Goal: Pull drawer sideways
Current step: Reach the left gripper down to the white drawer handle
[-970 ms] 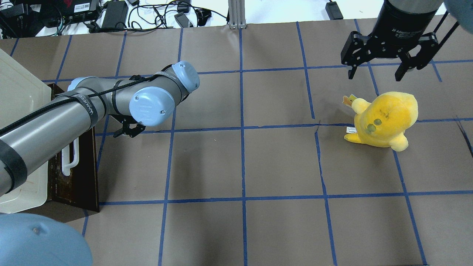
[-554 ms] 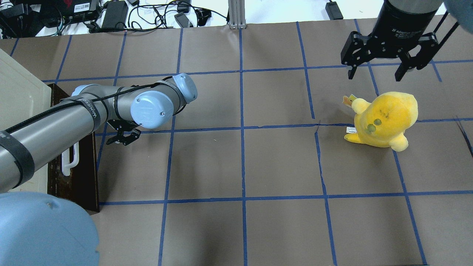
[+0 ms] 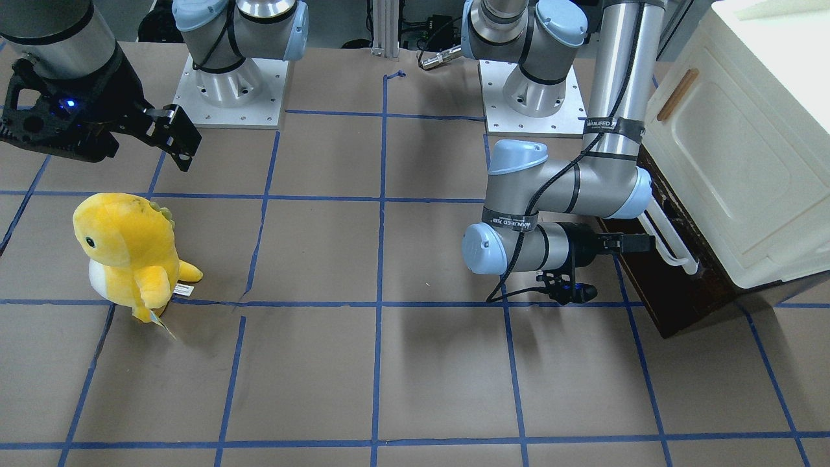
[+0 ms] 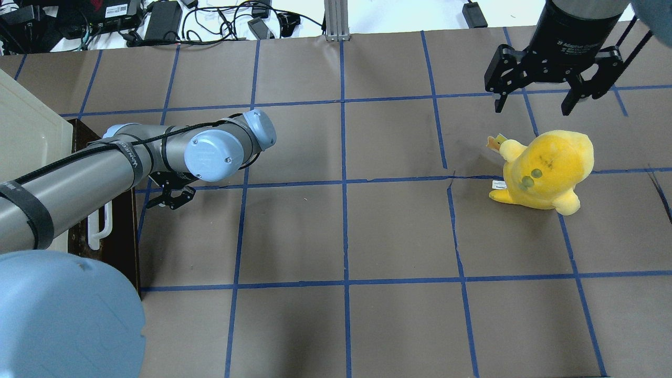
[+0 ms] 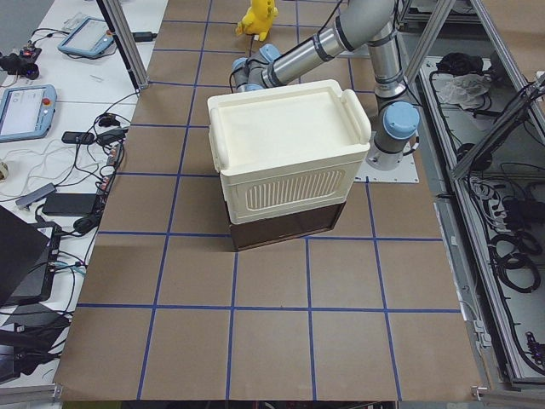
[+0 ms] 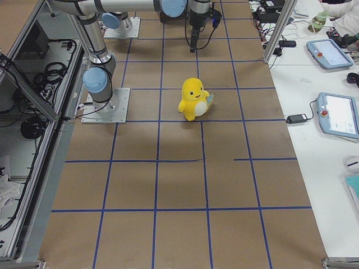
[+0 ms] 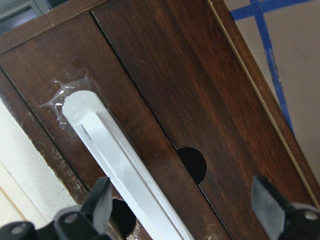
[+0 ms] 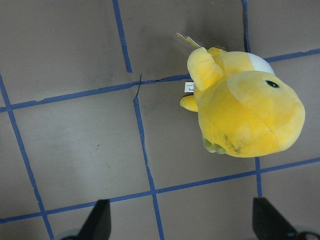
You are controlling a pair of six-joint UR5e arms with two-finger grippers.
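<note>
The drawer [image 3: 674, 295] has a dark brown worn front and a long white bar handle [image 3: 671, 243]. It sits under the cream cabinet at the table's end. It also shows in the overhead view [image 4: 118, 236]. In the left wrist view the drawer front [image 7: 165, 90] fills the frame. My left gripper [image 3: 642, 242] is open and points at the handle [image 7: 115, 160]. The bar runs between its fingers [image 7: 97, 202], close to one of them. My right gripper [image 4: 535, 102] is open and empty, high above the table's far right.
The cream cabinet [image 3: 746, 143] with a tan wooden handle [image 3: 677, 94] stands above the drawer. A yellow plush toy [image 4: 546, 170] stands under my right gripper and shows in the right wrist view [image 8: 245, 110]. Cables and power bricks [image 4: 163, 21] lie past the far edge.
My left arm has swung toward the drawer, bringing the gripper closer to the white handle. The right arm and the plush toy have not moved.
</note>
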